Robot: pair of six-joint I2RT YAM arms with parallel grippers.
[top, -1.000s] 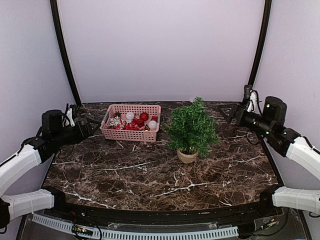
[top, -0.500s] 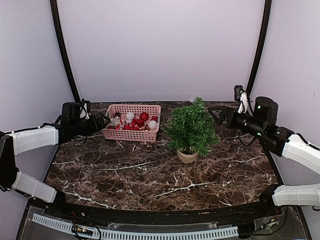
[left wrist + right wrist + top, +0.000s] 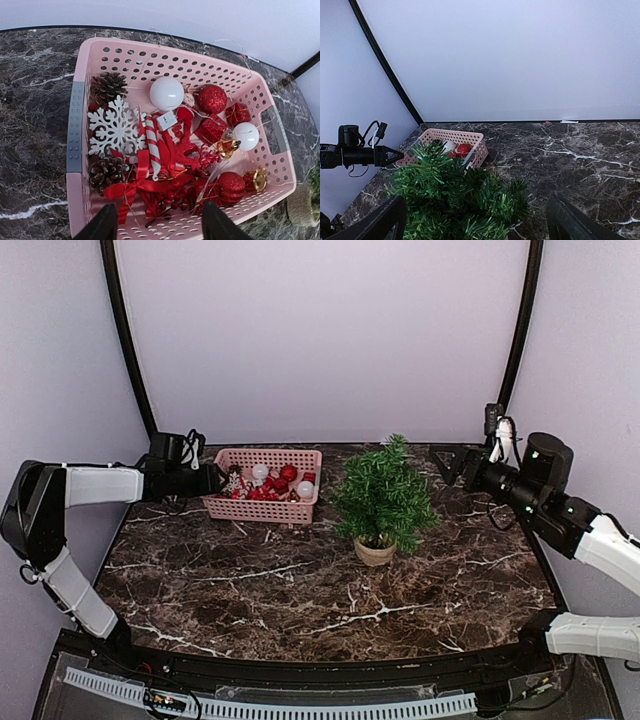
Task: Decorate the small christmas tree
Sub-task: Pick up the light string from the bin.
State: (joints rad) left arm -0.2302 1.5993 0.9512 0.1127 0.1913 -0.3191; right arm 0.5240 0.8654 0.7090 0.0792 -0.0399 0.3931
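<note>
Ornaments are heaped in a pink perforated basket (image 3: 200,62) that is set on the dark marble-patterned table (image 3: 300,590) toward its far left. Inside, a white snowflake (image 3: 116,127) is seen beside two pine cones (image 3: 109,86), with a white bauble (image 3: 166,93) and a red glitter bauble (image 3: 212,98) by the far wall. A red-and-white candy cane (image 3: 152,150), a small red gift box (image 3: 210,131), a red ribbon bow (image 3: 135,187) and a gold bell (image 3: 257,180) are tangled among them.

The small christmas tree (image 3: 383,495) is stood upright in its tan pot (image 3: 375,552), right of the table's centre. It is placed near the basket's right end but clear of it.

The left gripper (image 3: 160,225) is held at the basket's left end, above the rim. Its fingers (image 3: 105,225) are spread, and nothing is pinched between them.

The right gripper (image 3: 450,462) is held above the table's far right corner, well apart from the tree and pointed toward it. Its jaws are spread wide and nothing is held in them. From its wrist camera the treetop is seen low in the frame, with the basket behind it.
</note>
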